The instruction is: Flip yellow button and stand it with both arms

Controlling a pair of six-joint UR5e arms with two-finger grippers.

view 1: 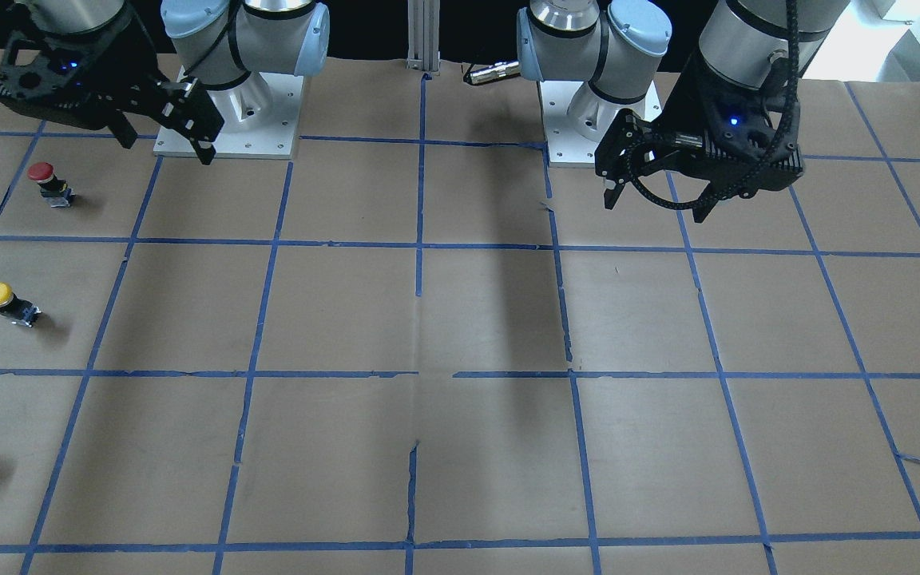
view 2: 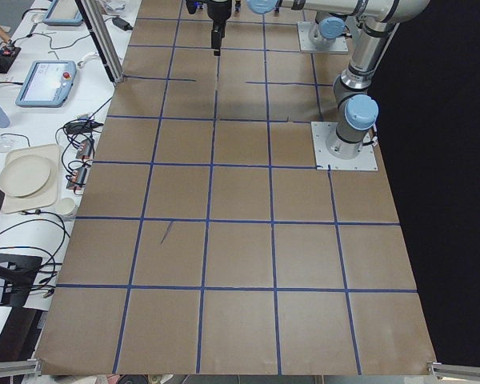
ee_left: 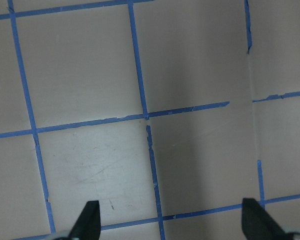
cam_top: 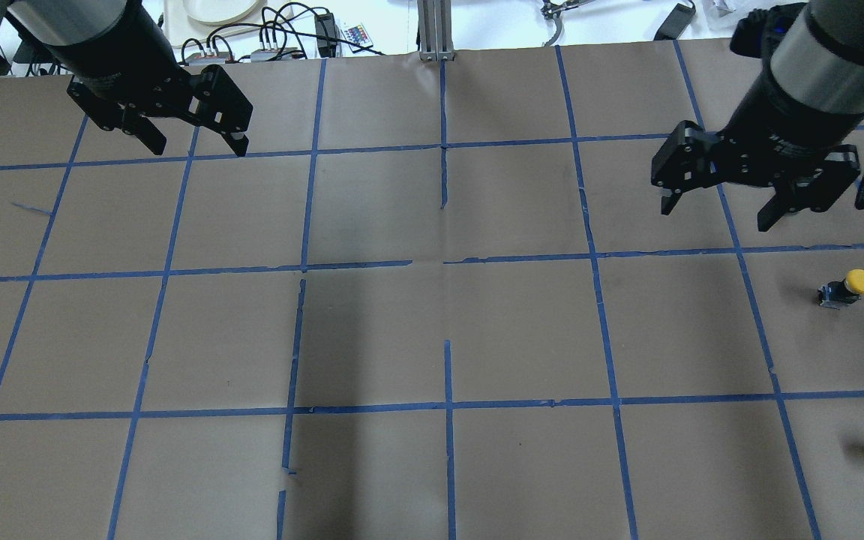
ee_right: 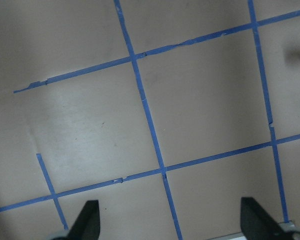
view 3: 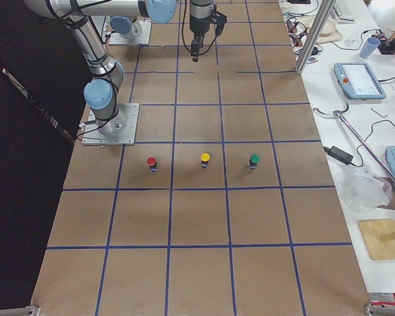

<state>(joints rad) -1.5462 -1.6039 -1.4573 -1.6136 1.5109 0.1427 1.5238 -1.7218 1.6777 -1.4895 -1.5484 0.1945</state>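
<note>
Yellow button (cam_top: pixel 848 287) sits far out on the robot's right side of the counter (cam_top: pixel 477 337), alone in its grid square. In the right-side view it's mid-row btwn a red-capped button (view 3: pixel 151 162) and a green-capped button (view 3: pixel 254 160), apart from both.

Handling, my guess: small, light, rigid plastic, not fragile. The dome cap is smooth and rounded, so pads would likely slide off it. The black body under the cap looks the better hold, pinched across its sides. Being light and wide on top, it'll prob tip or skid if one finger touches first, so I'd centre before closing. Turned over it'd rest on a curved cap, so likely wobbly.

Orientation: in the right-side view the cap sits straight over the body. Overhead and front views show the cap leaning toward the frame edge, as a standing thing would. So I read it as upright on its grey base, cap up, long axis approx vertical. Can't rule out a slight tilt.

R claw (cam_top: pixel 717 214) hangs above the counter, clear of the btn, spread wide w/ nothing held. L claw (cam_top: pixel 192 142) is far across on the other side, also spread and empty.
</note>
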